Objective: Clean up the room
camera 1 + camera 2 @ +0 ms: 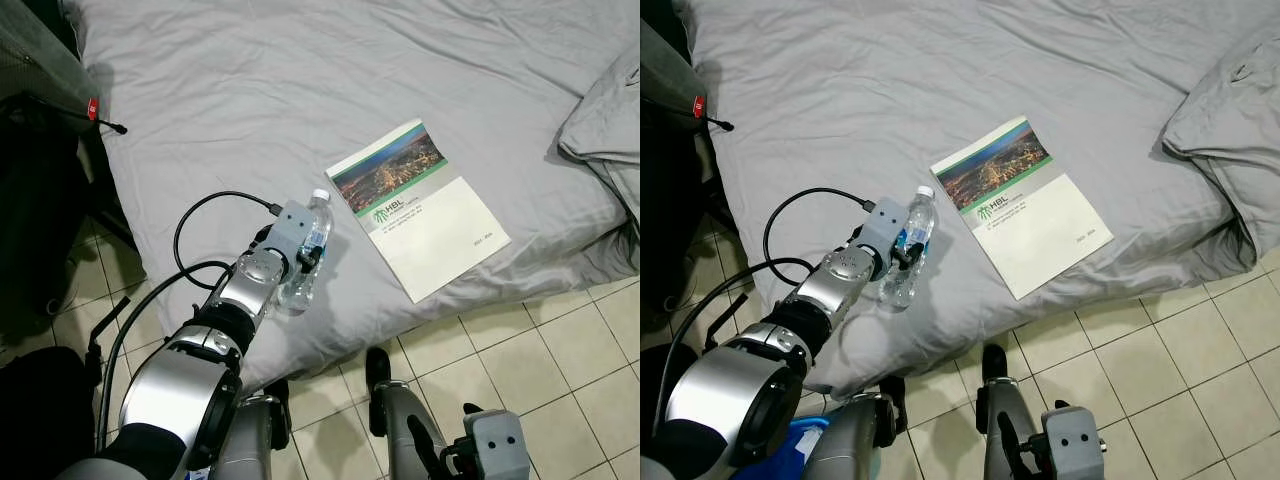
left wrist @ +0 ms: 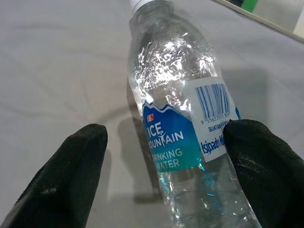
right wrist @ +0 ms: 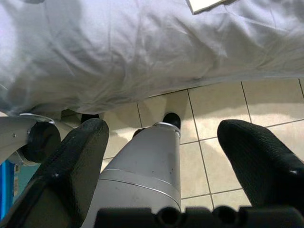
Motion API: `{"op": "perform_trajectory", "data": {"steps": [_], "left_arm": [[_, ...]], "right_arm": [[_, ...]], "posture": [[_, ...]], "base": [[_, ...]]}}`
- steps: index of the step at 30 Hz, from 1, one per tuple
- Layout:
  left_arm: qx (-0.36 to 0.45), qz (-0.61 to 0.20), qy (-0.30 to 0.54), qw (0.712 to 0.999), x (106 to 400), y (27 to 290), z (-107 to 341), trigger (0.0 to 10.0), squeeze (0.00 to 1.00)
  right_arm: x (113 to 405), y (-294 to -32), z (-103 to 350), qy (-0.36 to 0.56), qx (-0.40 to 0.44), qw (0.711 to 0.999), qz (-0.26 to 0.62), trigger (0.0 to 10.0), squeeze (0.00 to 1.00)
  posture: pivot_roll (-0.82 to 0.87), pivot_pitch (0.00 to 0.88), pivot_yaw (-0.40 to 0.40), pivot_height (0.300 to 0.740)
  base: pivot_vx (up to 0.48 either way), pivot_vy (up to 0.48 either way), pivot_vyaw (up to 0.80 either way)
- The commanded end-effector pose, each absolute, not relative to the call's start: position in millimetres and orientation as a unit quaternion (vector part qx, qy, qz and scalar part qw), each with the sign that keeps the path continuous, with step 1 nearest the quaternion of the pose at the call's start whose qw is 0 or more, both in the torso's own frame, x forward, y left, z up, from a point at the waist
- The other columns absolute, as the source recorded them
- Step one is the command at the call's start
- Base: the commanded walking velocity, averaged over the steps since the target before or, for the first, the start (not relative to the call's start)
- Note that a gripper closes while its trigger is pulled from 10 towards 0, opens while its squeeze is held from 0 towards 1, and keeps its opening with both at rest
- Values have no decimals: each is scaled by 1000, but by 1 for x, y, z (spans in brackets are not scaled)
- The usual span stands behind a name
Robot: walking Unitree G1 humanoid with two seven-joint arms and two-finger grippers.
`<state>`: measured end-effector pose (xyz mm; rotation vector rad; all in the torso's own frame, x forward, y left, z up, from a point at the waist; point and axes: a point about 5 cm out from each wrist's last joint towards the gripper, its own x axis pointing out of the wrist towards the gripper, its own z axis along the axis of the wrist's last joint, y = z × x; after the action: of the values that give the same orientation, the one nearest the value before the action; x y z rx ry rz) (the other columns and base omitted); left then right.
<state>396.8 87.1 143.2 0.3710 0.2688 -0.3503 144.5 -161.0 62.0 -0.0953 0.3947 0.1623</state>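
The left end effector [image 2: 161, 166] straddles the water bottle [image 1: 303, 262] with fingers wide; the bottle lies on the bed [image 1: 250, 100], at the booklet's [image 1: 418, 207] 9 o'clock. It should center on the label before closing.

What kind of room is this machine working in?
Most likely a bedroom: a bed covered by a grey sheet, a crumpled pillow or blanket at its edge, and a tiled floor beside it.

Left arm [image 1: 190, 375] extended forward, fingers [image 2: 61, 185] spread; right arm [image 1: 420, 435] hanging, fingers [image 3: 71, 166] spread
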Motion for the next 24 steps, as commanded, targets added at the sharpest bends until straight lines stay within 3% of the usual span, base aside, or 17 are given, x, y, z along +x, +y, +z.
{"op": "perform_trajectory", "data": {"steps": [1,17,24], "left_arm": [[160,-169,169,958,391,90,128,10000,0],[128,-193,120,965,399,75,156,10000,0],[128,-210,183,952,387,68,128,10000,0]], "right_arm": [[135,-162,51,231,-44,969,80,10000,0],[135,-161,50,230,-43,969,80,10000,0],[136,-160,48,232,-43,968,84,10000,0]], "posture": [[-234,655,46,740],[-229,652,60,740],[-227,652,59,740]], "base": [[0,0,0],[0,0,0],[0,0,0]]}}
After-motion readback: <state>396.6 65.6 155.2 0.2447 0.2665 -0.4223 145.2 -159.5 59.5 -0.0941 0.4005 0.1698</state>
